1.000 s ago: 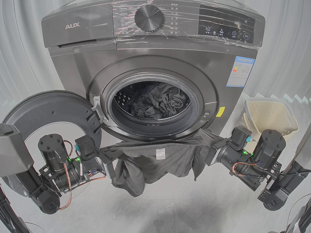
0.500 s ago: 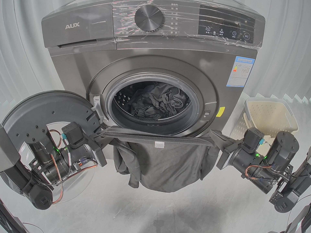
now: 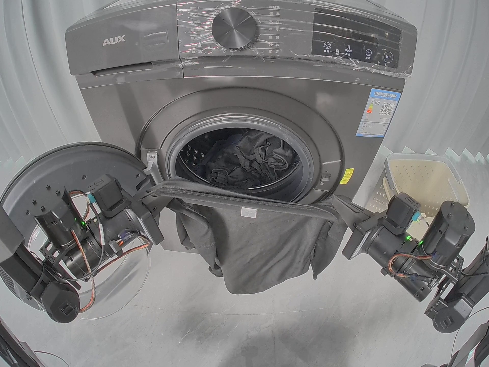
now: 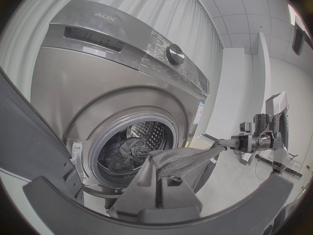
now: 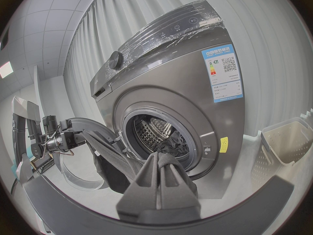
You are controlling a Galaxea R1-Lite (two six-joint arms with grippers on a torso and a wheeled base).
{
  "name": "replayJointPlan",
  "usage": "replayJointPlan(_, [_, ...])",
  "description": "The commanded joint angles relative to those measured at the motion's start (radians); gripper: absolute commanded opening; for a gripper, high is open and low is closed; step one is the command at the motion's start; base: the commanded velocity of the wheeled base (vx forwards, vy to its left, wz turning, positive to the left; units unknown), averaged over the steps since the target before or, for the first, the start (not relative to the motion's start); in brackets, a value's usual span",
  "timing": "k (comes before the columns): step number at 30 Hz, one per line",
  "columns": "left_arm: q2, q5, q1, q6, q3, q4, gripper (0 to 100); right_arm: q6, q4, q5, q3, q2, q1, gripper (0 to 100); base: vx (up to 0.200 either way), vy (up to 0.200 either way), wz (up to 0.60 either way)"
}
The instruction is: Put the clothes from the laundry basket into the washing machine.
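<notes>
A dark grey garment [image 3: 254, 240] hangs stretched between my two grippers, just in front of the washing machine's [image 3: 239, 93] round opening. My left gripper [image 3: 153, 192] is shut on its left end, beside the door hinge. My right gripper [image 3: 342, 207] is shut on its right end, below the yellow sticker. The taut top edge crosses the lower rim of the opening, and the rest droops toward the floor. Dark clothes [image 3: 244, 159] lie inside the drum. The left wrist view has the fingers [image 4: 143, 177] pinching cloth [image 4: 186, 160]. In the right wrist view the fingers [image 5: 146, 173] also clamp cloth [image 5: 111, 160].
The machine's round door [image 3: 66, 174] stands swung open at the left, right behind my left arm. A cream laundry basket [image 3: 425, 179] leans by the machine's right side, behind my right arm. Bare grey floor [image 3: 254, 327] lies in front.
Both grippers have risen and moved apart, stretching the garment. Its top edge went from below the opening up to the lower rim.
</notes>
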Motion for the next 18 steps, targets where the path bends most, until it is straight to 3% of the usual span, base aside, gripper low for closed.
replayJointPlan(1, [-0.006,0.001,0.001,-0.001,-0.005,-0.001,0,0.003,-0.002,0.0,-0.018,0.002,0.004,0,0.0,0.0,0.0])
replayJointPlan(10, [-0.016,0.001,-0.002,0.007,-0.002,0.001,0,0.008,-0.002,0.001,-0.038,0.005,0.009,0,0.0,0.0,0.0])
replayJointPlan(13, [-0.046,0.001,-0.022,-0.002,0.01,0.002,0,0.009,-0.002,-0.002,-0.037,0.019,0.017,0,0.0,0.0,0.0])
replayJointPlan(15, [-0.037,0.01,-0.043,0.015,0.002,0.001,0,0.014,-0.002,-0.008,-0.04,0.045,0.027,0,0.0,0.0,0.0])
replayJointPlan(17, [-0.04,0.012,-0.045,0.015,0.002,0.002,0,0.018,-0.002,-0.014,-0.044,0.048,0.029,0,0.0,0.0,0.0])
replayJointPlan(18, [-0.048,0.013,-0.043,0.001,0.005,0.002,0,0.026,-0.002,-0.022,-0.057,0.048,0.029,0,0.0,0.0,0.0])
